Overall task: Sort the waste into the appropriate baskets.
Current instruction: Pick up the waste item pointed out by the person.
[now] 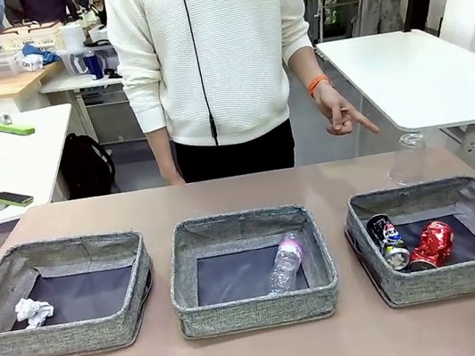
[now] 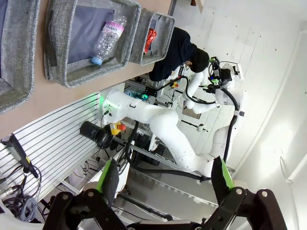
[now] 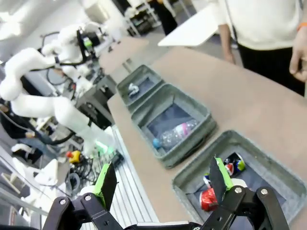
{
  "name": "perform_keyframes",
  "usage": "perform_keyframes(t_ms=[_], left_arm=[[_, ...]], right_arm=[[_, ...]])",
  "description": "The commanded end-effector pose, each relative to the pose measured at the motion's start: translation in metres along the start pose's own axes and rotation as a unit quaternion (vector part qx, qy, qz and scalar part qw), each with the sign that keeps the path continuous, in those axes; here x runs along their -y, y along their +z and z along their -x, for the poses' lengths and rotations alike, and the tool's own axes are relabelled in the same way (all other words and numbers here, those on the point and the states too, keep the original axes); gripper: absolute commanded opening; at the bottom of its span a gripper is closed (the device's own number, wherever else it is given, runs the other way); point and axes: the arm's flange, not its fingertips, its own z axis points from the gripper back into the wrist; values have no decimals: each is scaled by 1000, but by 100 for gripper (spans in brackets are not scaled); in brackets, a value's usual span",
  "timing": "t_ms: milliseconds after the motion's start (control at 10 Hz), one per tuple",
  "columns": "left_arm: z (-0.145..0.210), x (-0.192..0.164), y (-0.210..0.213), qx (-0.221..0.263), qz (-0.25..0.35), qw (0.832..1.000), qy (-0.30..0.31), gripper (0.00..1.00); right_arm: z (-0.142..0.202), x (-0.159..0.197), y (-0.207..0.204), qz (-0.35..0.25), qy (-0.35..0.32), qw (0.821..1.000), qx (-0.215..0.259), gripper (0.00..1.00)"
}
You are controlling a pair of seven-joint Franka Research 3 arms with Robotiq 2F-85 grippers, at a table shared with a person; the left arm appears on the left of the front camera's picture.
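You've got paper ball (image 1: pixel 33 311), pink-labelled bottle (image 1: pixel 285 263) and both cans binned; clear bottle (image 1: pixel 408 158) still on the table (image 1: pixel 222 194), both grippers' jaws spread, empty.

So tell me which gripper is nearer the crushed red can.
Right. The right gripper hovers open high up, off to the right of the basket holding the crushed red can; the left gripper sits open, far back beyond the other baskets.

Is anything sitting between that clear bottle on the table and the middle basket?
Nothing visible blocks it: the clear plastic bottle stands on bare tabletop behind the right basket, and the middle grey woven basket lies left of it.
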Motion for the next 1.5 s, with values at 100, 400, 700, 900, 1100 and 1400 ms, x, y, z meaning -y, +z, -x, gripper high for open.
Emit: perform_keyframes(t_ms=[100, 400, 700, 900, 1100, 1400], left_arm=[[2, 0, 2, -4, 5, 1000, -12, 100], [2, 0, 2, -4, 5, 1000, -12, 100], [2, 0, 2, -4, 5, 1000, -12, 100], [2, 0, 2, -4, 5, 1000, -12, 100], [2, 0, 2, -4, 5, 1000, -12, 100], [2, 0, 2, -4, 5, 1000, -12, 100]], right_arm=[[-17, 95, 20, -23, 97, 993, 58, 100], [-5, 199, 20, -37, 167, 984, 51, 100], [10, 206, 5, -22, 156, 986, 53, 100], [20, 237, 8, -22, 128, 989, 70, 100], [-2, 257, -9, -90, 216, 971, 54, 100], [-4, 304, -27, -96, 337, 936, 1, 100]])
